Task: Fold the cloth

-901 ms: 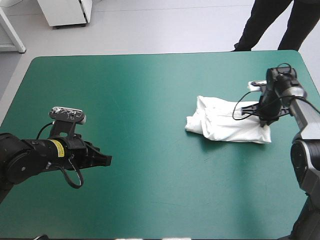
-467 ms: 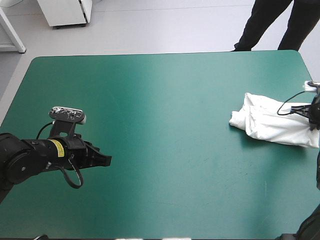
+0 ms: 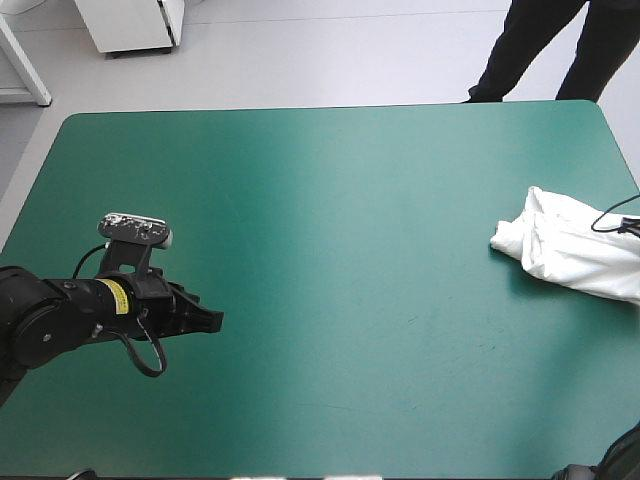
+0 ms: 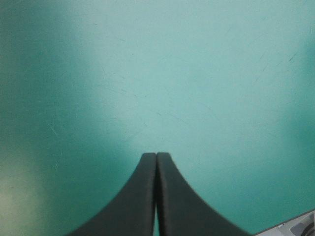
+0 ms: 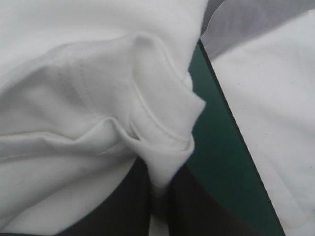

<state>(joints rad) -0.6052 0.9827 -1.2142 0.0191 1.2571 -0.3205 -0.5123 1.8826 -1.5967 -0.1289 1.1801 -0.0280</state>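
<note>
The crumpled T-shirt (image 3: 575, 250) lies at the right edge of the teal-green tabletop (image 3: 320, 220). The right tool (image 5: 158, 189) is clamped on a fold of it. The left tool (image 4: 156, 158), closed and empty, hovers well apart from it over bare cover.

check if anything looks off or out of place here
Yes: the T-shirt lies as a crumpled heap hard against the table's right edge, with the right hand shut on a fold. There seems little room to spread it there. The left hand is shut, far off over bare table.
</note>
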